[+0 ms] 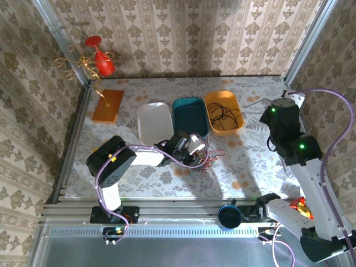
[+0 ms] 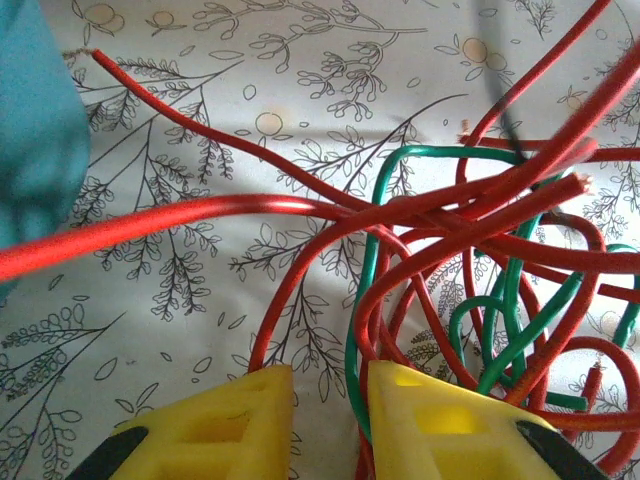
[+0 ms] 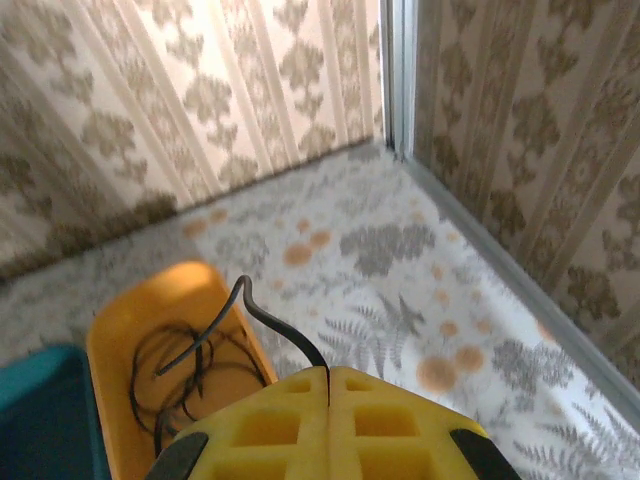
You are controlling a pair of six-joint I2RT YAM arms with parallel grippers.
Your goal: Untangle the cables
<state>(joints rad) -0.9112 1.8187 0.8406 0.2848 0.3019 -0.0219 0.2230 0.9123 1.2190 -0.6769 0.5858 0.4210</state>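
A tangle of red and green cables (image 1: 211, 156) lies on the patterned cloth in front of the teal tray (image 1: 179, 105). My left gripper (image 1: 197, 150) sits at the tangle's left edge. In the left wrist view the left gripper (image 2: 330, 375) is open, its yellow fingers (image 2: 240, 410) apart. A green wire (image 2: 420, 155) and red wires (image 2: 300, 205) run down through the gap, against the right finger. My right gripper (image 3: 329, 372) is shut on a thin black cable (image 3: 270, 320), which curves over the rim of the orange tray (image 3: 130, 320). More black cables (image 3: 190, 360) lie coiled inside that tray.
White tray (image 1: 154, 122), teal tray and orange tray (image 1: 236, 105) stand in a row at mid-table. An orange board (image 1: 108, 105) lies at the back left. A blue round object (image 1: 228, 216) sits at the near edge. Papered walls and a metal post (image 3: 400, 70) close the back right corner.
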